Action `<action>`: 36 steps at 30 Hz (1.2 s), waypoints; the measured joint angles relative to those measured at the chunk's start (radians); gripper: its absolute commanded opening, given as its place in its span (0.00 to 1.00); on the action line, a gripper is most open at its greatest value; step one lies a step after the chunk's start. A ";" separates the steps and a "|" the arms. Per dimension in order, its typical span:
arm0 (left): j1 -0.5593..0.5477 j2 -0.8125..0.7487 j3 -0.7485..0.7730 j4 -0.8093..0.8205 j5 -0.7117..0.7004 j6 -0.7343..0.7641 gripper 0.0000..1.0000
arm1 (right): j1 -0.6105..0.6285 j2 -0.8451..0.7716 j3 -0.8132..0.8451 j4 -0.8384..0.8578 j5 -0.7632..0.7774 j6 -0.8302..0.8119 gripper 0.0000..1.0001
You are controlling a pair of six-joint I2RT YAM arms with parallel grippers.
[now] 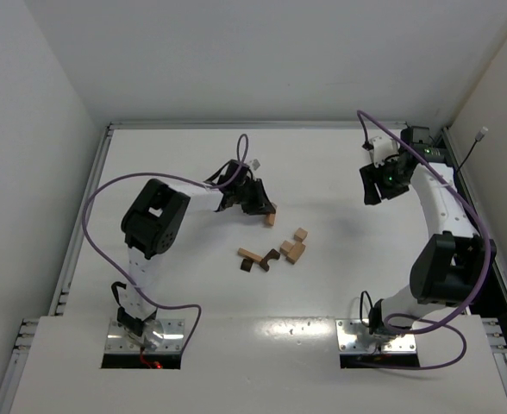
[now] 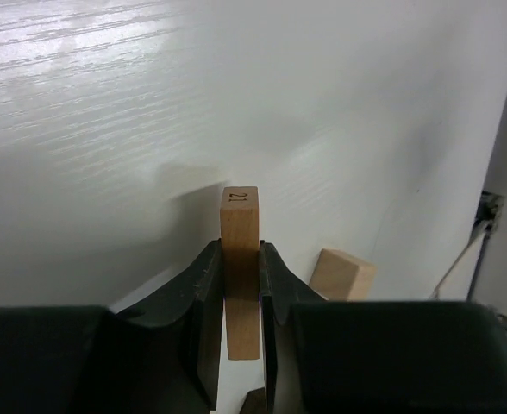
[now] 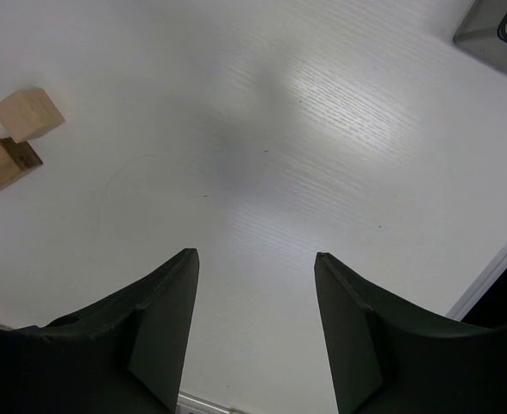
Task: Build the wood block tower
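A narrow tan block [image 2: 240, 220] is clamped between the closed jaws of the left gripper [image 2: 240, 259], with its marked end standing out beyond the fingertips. In the top view this pair is seen just left of centre. The remaining blocks [image 1: 275, 250], tan and dark brown with one arch-shaped, are scattered unstacked on the table [image 1: 366, 285] at the centre of that view, just below and right of the held piece. The right gripper [image 1: 381, 183] is partly open with nothing between its fingers, at the upper right of the top view and well apart from the blocks.
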 measured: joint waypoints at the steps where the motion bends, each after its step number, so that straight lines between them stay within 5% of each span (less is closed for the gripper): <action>1: 0.002 0.007 -0.013 0.036 0.011 -0.032 0.08 | 0.000 0.000 0.000 0.000 0.000 0.000 0.53; 11: 0.013 0.054 -0.018 0.149 0.019 -0.137 0.34 | -0.010 0.000 0.000 -0.002 0.000 -0.001 0.53; 30: 0.135 -0.021 -0.013 0.007 -0.159 0.004 0.43 | -0.015 0.000 -0.001 -0.003 -0.001 -0.001 0.53; 31: 0.147 -0.030 -0.013 -0.019 -0.159 0.043 0.50 | -0.015 0.000 -0.001 -0.003 -0.001 -0.001 0.53; 34: 0.166 -0.057 0.011 -0.108 -0.110 0.216 0.92 | -0.015 -0.002 -0.001 -0.003 -0.005 -0.001 0.53; 36: 0.165 -0.070 0.042 -0.190 -0.049 0.341 0.86 | -0.015 -0.007 -0.001 -0.003 -0.007 -0.003 0.53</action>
